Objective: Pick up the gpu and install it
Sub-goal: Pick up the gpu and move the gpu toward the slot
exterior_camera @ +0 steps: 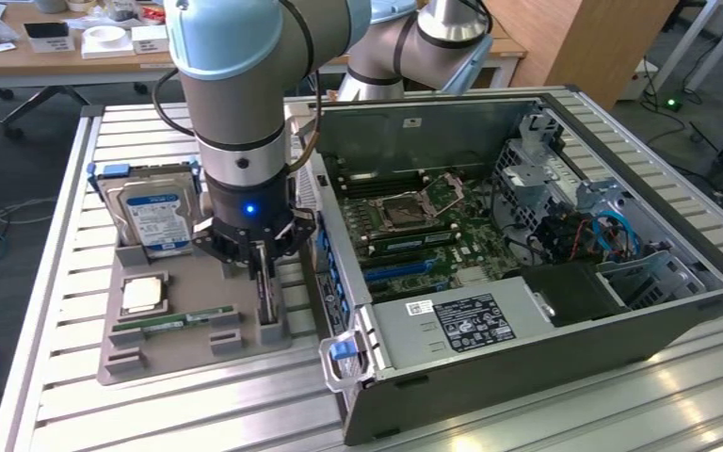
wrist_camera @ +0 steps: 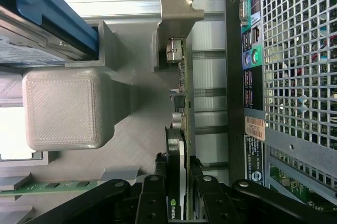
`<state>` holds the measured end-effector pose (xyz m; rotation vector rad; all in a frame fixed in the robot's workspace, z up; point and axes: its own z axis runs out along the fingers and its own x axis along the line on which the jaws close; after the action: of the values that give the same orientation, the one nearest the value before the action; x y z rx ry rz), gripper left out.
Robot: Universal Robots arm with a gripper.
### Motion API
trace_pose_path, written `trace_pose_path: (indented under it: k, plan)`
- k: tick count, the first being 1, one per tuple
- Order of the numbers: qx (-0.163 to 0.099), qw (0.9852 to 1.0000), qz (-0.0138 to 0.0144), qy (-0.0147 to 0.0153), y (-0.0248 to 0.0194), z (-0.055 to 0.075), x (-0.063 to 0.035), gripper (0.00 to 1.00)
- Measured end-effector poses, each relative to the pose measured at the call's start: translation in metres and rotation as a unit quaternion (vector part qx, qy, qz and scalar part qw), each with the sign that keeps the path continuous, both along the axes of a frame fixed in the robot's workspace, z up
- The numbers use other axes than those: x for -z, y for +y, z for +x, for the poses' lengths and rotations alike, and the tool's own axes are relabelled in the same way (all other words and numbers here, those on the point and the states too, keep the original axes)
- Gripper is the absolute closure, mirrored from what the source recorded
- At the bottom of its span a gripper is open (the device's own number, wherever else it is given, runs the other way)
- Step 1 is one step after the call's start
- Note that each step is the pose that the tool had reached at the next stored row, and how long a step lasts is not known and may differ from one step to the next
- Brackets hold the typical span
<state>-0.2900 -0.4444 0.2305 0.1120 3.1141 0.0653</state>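
Observation:
The gpu (exterior_camera: 266, 303) stands edge-on in a slot of the grey holder tray (exterior_camera: 185, 360), beside the open computer case (exterior_camera: 512, 348). In the wrist view the gpu (wrist_camera: 182, 92) is a thin dark card, and its silvery bracket (wrist_camera: 179, 8) is at the far end. My gripper (exterior_camera: 256, 268) points straight down over the card's near end. Its black fingers (wrist_camera: 158, 192) press against both faces of the card, so the gripper (wrist_camera: 179, 169) is shut on it. The card's lower edge still sits in the holder.
A hard drive (exterior_camera: 154, 212) with a blue-white label stands upright at the tray's back. A processor (exterior_camera: 144, 294) and a green memory stick (exterior_camera: 173, 322) lie on the tray. The case's perforated rear panel (wrist_camera: 295, 77) is close beside the card. The motherboard (exterior_camera: 425, 226) lies exposed inside.

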Motion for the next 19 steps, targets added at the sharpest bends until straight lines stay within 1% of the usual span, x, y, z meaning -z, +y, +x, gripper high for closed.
trace_pose_path:
  k: [4,7,12,19]
  plan:
    - [0.000,1.0000,0.0000,0.0000,0.0000,0.000,-0.0001,0.73]
    - [0.000,1.0000,0.0000,0.0000,0.0000,0.000,-0.0036,0.73]
    - [0.000,1.0000,0.0000,0.0000,0.0000,0.000,-0.0157,0.73]
    - [0.000,1.0000,0.0000,-0.0001,0.0000,0.000,-0.0368,0.73]
